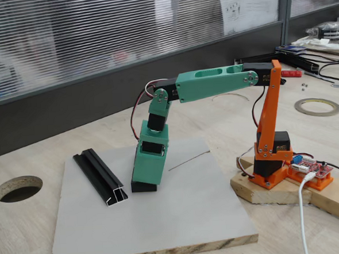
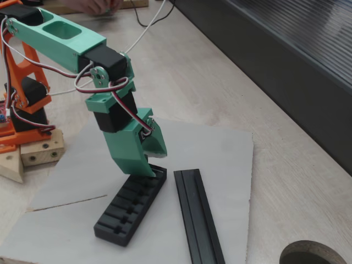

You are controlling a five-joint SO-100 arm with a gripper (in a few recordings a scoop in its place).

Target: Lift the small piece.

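Note:
The small silver-grey tab is hidden. My green gripper [image 2: 155, 164] points down at the far end of the ribbed black block [image 2: 129, 212], which lies on the grey board [image 2: 220, 148]. The longer lower finger [image 2: 142, 165] touches the block's end, and the shorter finger [image 2: 158, 144] stands apart above it, so the jaws look open with nothing visible between them. From the other side, the gripper [image 1: 147, 179] covers most of the block [image 1: 143, 187]. The long black channel rail [image 2: 198, 220] lies beside the block, untouched.
The rail [image 1: 100, 177] sits left of the gripper on the board [image 1: 192, 212]. A thin line [image 1: 189, 159] crosses the board. A round hole [image 1: 18, 188] opens in the table. The orange arm base [image 1: 272, 155] stands on a wooden block; a tape roll [image 1: 317, 106] lies behind.

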